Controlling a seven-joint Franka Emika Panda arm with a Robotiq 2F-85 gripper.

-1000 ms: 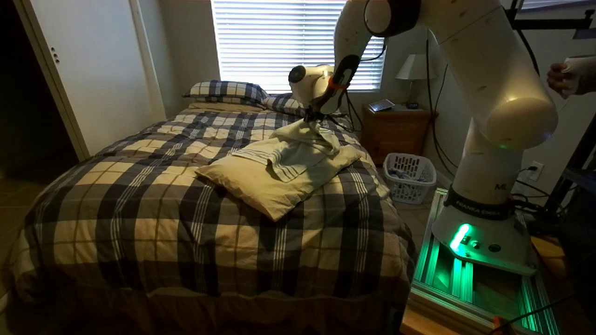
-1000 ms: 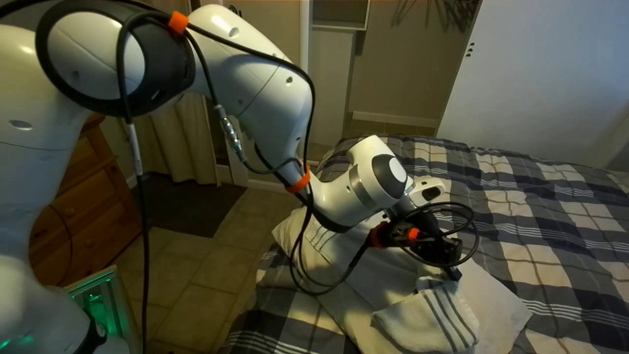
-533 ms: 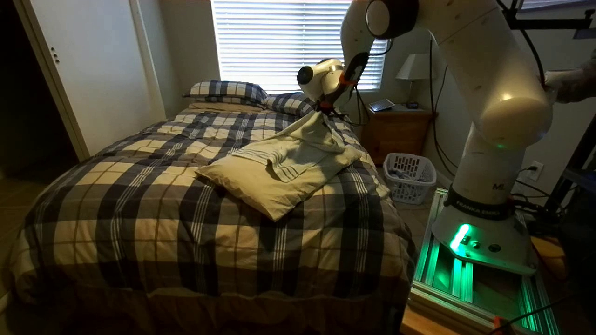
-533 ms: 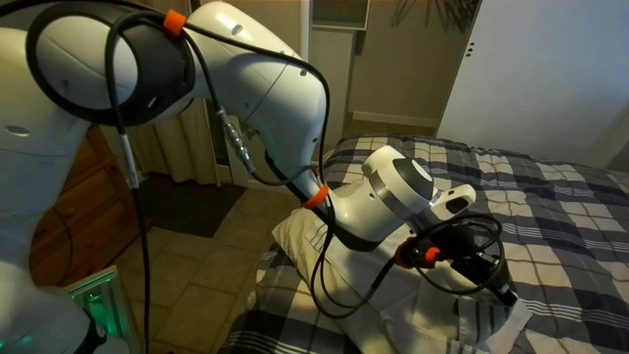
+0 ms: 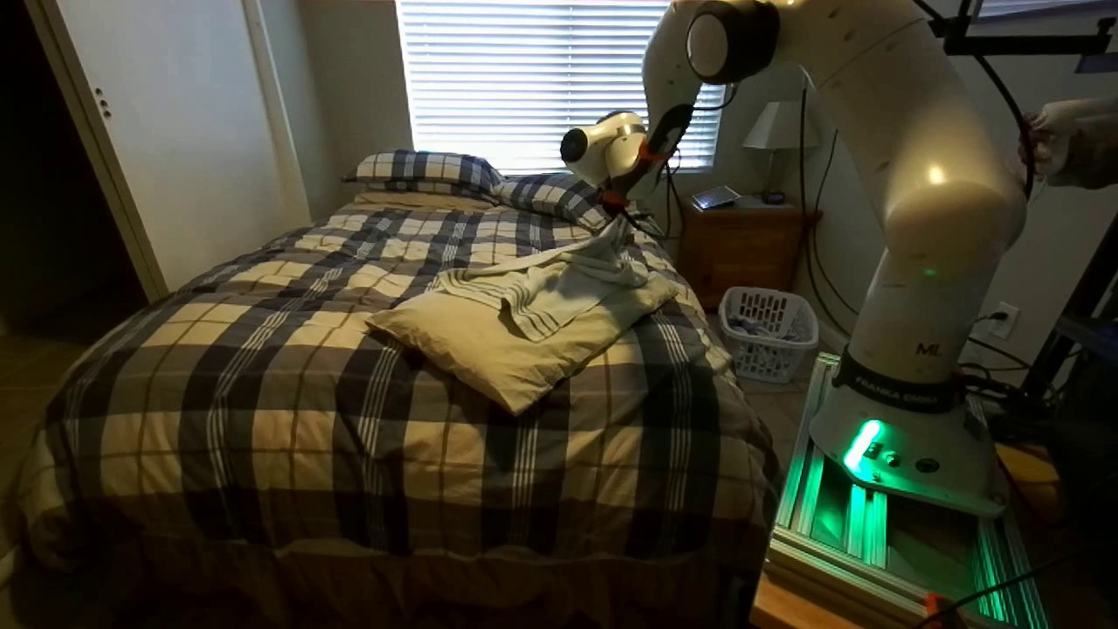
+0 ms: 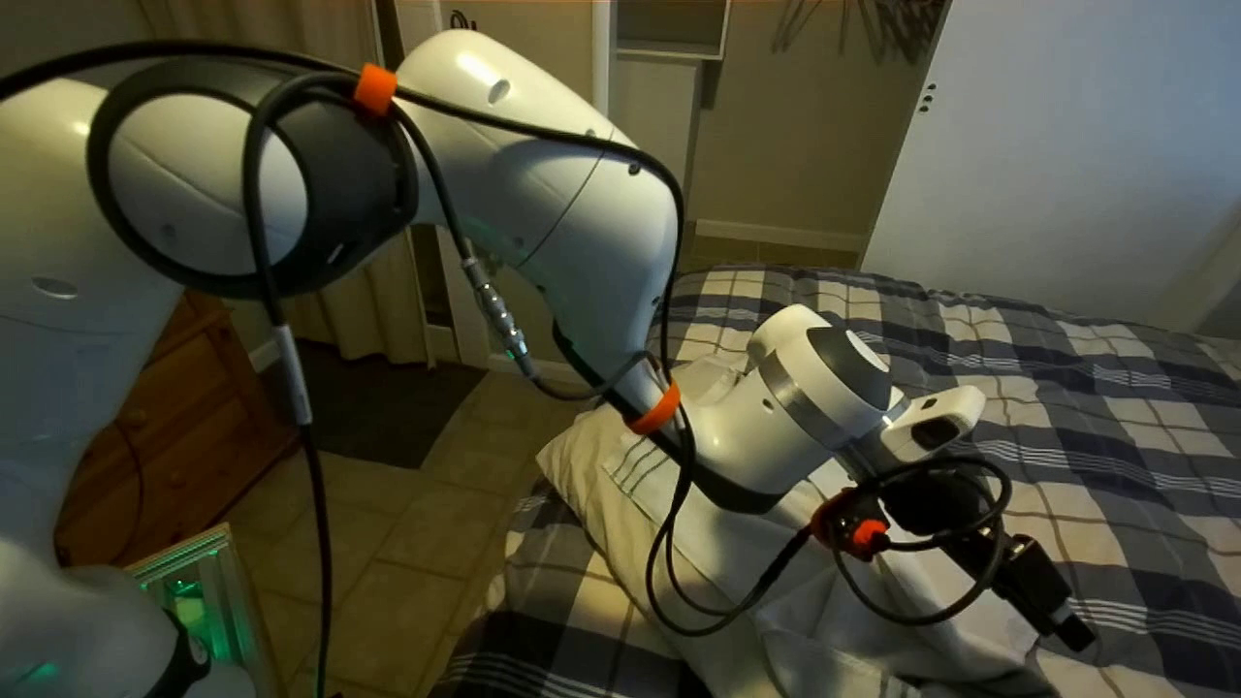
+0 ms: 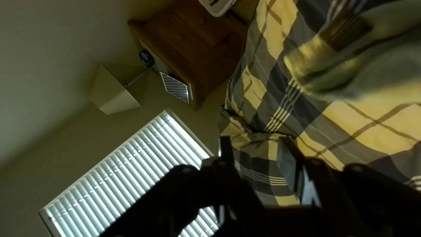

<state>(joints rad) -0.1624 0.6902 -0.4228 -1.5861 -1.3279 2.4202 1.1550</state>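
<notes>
In the wrist view my gripper (image 7: 256,141) stands open, with only the plaid cover visible beyond the gap between its fingers. A pale towel (image 5: 568,284) with dark stripes lies crumpled over a cream pillow (image 5: 472,345) on the bed. Its raised far corner peaks just below the gripper in that exterior view. Blurred, the towel (image 7: 371,69) shows at the upper right of the wrist view, apart from the fingers. The fingertips hang past the towel's edge, above the bed cover, in an exterior view, where the arm hides part of the towel (image 6: 708,504).
The plaid bed (image 5: 367,472) carries plaid pillows (image 5: 428,170) at its head, under the window. Beside it stand a wooden nightstand (image 5: 742,249) with a lamp (image 5: 776,127), and a white laundry basket (image 5: 769,349). A person's hand (image 5: 1052,144) is near the arm's upper link.
The gripper rose and moved away from the pillow's middle, pulling up the towel's corner. Its jaws have since opened, and the towel's peak has come away from them.
</notes>
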